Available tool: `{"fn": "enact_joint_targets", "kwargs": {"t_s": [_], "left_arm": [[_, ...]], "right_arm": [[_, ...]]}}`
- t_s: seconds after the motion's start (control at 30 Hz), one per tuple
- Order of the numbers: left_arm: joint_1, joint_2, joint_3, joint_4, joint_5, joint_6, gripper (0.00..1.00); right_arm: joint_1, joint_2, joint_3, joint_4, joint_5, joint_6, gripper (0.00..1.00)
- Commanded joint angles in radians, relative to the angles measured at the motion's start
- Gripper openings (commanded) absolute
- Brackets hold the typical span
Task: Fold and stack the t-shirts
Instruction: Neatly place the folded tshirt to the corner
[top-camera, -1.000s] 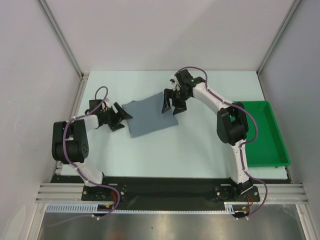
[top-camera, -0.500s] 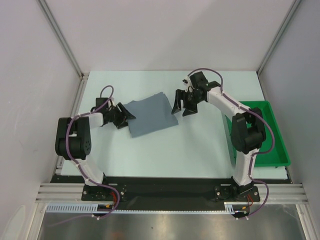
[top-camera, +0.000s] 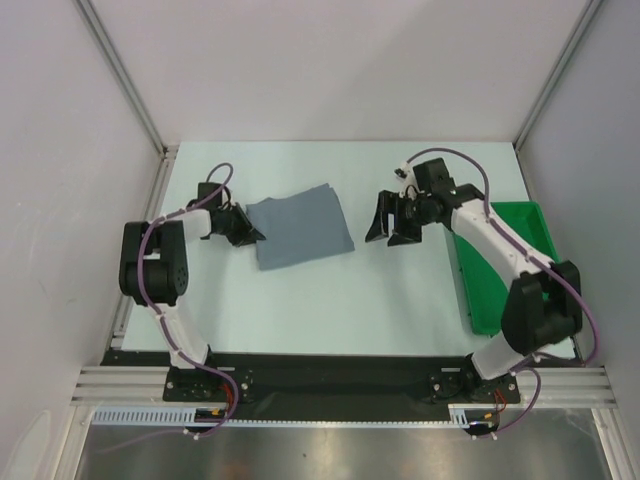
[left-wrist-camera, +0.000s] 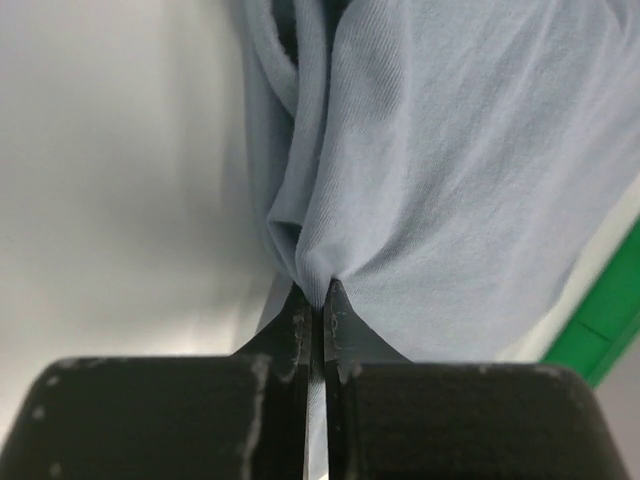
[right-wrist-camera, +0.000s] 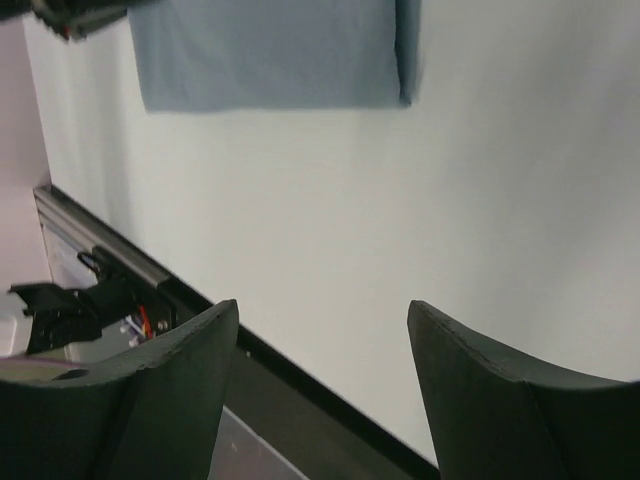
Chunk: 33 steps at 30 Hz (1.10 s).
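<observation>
Left of the green tray (top-camera: 545, 235), well apart from it across the pale bench (top-camera: 330, 300), lies one folded t-shirt (top-camera: 298, 228), a flat slate-blue rectangle turned slightly askew. On the side of the shirt farthest from the tray, the left fingers (top-camera: 240, 228) are pinched together on its edge. The left wrist view shows them (left-wrist-camera: 285, 335) pressed tight with a bunched fold of cloth (left-wrist-camera: 450, 150) caught at their tips, wrinkles running away from the pinch. Between the shirt and the tray, the right fingers (top-camera: 381, 222) stand spread wide, holding nothing and clear of the cloth. From the right wrist, bare bench shows between them (right-wrist-camera: 180, 380), with the shirt (right-wrist-camera: 270, 50) beyond their tips.
</observation>
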Motion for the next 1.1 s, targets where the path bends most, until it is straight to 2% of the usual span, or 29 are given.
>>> {"fn": "enact_joint_targets", "kwargs": {"t_s": [0.0,0.13,0.23,0.37,0.43,0.57,0.87,1.07], "left_arm": [[-0.001,0.026,0.101,-0.041,-0.155,0.119,0.0],[-0.03,0.046,0.231,-0.108,-0.241,0.231,0.0],[-0.029,0.123,0.385,-0.183,-0.282,0.315,0.0],[-0.03,0.233,0.618,-0.273,-0.365,0.395,0.0],[-0.025,0.282,0.672,-0.278,-0.394,0.421,0.0],[-0.013,0.391,0.868,-0.307,-0.44,0.464,0.0],[0.141,0.571,1.19,-0.286,-0.488,0.43,0.0],[0.211,0.626,1.255,-0.209,-0.424,0.377,0.0]], "right_arm": [[0.049,-0.179,-0.095,-0.032,-0.038,0.027,0.74],[0.103,-0.313,-0.175,-0.096,-0.028,0.03,0.74],[0.106,-0.404,-0.212,-0.142,-0.035,0.018,0.75],[0.117,-0.47,-0.255,-0.185,0.011,0.009,0.75],[0.117,-0.478,-0.287,-0.19,0.027,0.012,0.75],[0.114,-0.459,-0.292,-0.17,0.076,0.004,0.75],[0.083,-0.274,-0.215,-0.138,0.108,0.043,0.75],[0.057,-0.197,-0.178,-0.141,0.129,0.064,0.75]]}}
